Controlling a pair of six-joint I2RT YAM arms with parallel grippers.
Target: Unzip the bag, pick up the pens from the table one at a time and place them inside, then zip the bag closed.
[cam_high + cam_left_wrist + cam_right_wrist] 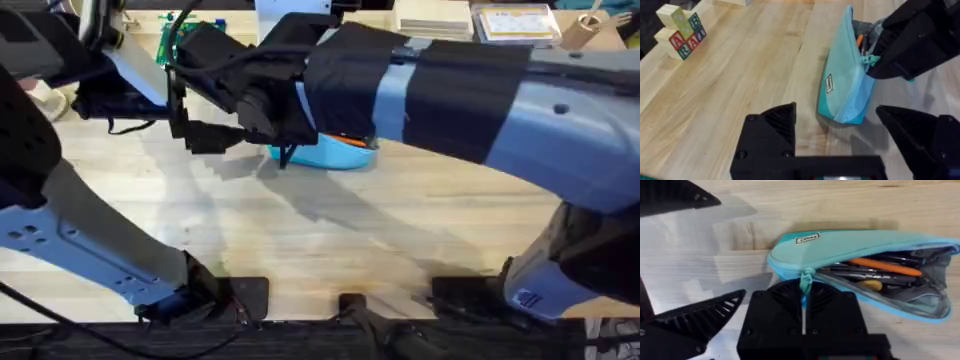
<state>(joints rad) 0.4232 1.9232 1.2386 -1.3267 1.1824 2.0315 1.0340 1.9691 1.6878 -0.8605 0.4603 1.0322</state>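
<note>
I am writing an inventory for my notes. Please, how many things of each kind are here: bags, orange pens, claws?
Bag: 1
Orange pen: 1, inside the open bag
Claws: 2, the left claw and the right claw
Total: 4

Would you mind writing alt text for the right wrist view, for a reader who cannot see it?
A light blue bag lies unzipped on the wood-grain table, showing an orange pen among darker pens inside. The right gripper sits at the closed end of the zipper, its two black fingers shut on the zipper pull.
</note>
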